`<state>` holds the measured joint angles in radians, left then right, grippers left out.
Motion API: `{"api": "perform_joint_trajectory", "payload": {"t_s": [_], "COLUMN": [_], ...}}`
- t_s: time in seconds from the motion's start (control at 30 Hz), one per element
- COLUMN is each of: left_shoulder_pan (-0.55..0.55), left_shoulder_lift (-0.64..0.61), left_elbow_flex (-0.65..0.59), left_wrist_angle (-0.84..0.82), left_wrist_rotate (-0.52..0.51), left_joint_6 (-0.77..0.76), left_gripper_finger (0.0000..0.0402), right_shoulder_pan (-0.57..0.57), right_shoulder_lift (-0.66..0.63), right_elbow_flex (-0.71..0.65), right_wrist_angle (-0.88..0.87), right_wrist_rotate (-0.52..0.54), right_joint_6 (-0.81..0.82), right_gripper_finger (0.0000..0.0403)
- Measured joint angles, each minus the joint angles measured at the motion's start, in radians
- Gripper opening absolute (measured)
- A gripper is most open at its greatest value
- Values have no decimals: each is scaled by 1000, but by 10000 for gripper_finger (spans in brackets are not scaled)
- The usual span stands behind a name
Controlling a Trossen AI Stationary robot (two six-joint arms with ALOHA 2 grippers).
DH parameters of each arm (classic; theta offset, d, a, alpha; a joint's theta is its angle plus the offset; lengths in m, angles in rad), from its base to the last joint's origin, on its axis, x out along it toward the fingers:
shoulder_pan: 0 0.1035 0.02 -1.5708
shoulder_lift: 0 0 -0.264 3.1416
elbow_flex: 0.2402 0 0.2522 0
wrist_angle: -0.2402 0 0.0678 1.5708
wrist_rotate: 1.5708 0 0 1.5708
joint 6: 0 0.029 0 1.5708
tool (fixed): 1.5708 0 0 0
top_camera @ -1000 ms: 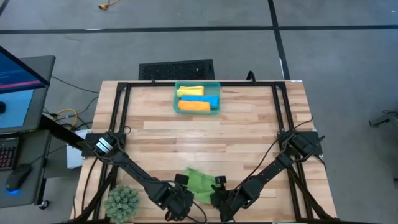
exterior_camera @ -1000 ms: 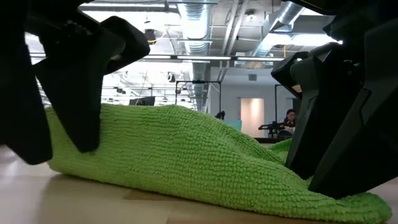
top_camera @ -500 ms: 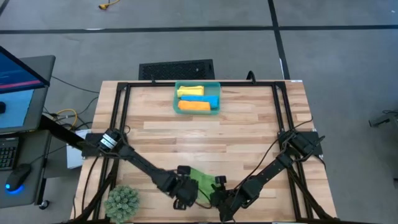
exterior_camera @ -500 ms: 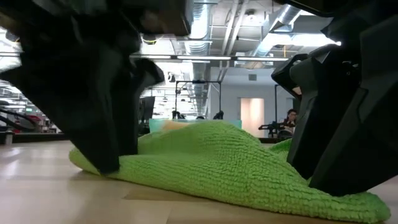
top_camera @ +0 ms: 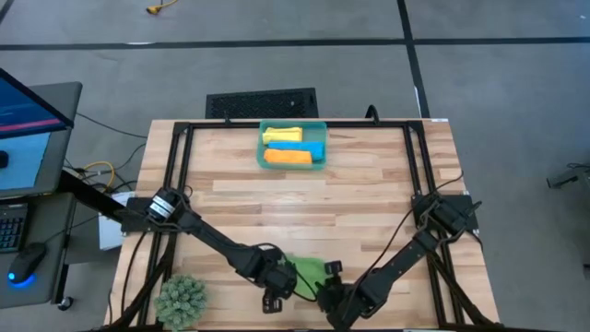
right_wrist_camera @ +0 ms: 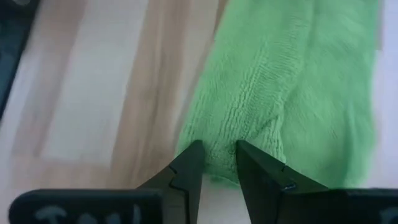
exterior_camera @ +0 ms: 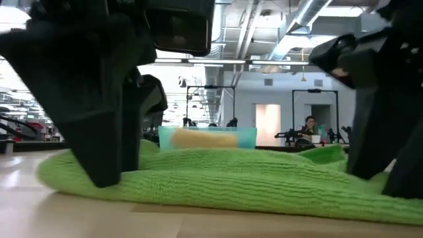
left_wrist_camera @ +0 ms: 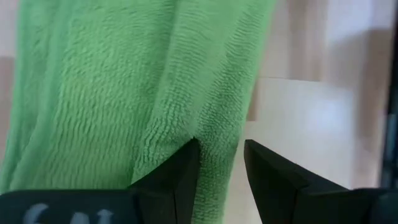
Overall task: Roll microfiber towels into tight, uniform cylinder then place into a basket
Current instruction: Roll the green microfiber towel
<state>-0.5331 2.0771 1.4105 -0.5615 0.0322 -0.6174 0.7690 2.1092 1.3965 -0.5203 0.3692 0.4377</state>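
We see the green towel (top_camera: 308,273) lying low and bunched on the near edge of the wooden table (top_camera: 369,194), between the two arms; in the low view it (exterior_camera: 231,182) spreads as a flat ribbed mound across the tabletop. The left gripper (left_wrist_camera: 221,163) has its fingers part open at one edge of the cloth, and in the high view it (top_camera: 277,281) sits at the towel's left end. The right gripper (right_wrist_camera: 216,160) is at the opposite edge, its two dark fingers part open, and from above it (top_camera: 330,284) rests at the towel's right end. At the far side of the table stands the teal basket (top_camera: 316,126), well apart from the green towel, already holding a yellow roll (top_camera: 279,135), a blue roll (top_camera: 308,146) and an orange roll (top_camera: 288,158). A small green plant (top_camera: 181,300) sits at the near left corner, and a dark grated rectangle (top_camera: 261,103) lies beyond the table's far edge. Off to the left we see a desk with a monitor (top_camera: 28,101).
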Motion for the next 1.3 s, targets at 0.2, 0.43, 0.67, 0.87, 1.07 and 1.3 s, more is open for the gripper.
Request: {"api": "perform_joint_trajectory", "payload": {"t_s": [0.2,0.43,0.67,0.87,1.07,1.3], "left_shoulder_pan": [-24,-26,-11,-4,-7,-7], "left_shoulder_lift": [1,2,2,2,2,2], "left_elbow_flex": [-2,-2,-2,-3,-3,-3], "left_wrist_angle": [36,37,40,46,53,54], "left_wrist_rotate": [47,49,49,50,46,43], "left_joint_6": [-87,-118,-255,-260,-261,-261], "left_gripper_finger": [127,127,127,127,127,127], "right_shoulder_pan": [20,59,166,151,103,76], "right_shoulder_lift": [0,0,-3,16,42,73], "right_elbow_flex": [92,176,193,187,188,185], "right_wrist_angle": [-226,-402,-267,-177,-72,-85], "right_wrist_rotate": [11,67,324,294,186,201], "right_joint_6": [15,89,-60,-175,-279,-333], "right_gripper_finger": [120,120,120,121,149,215]}}
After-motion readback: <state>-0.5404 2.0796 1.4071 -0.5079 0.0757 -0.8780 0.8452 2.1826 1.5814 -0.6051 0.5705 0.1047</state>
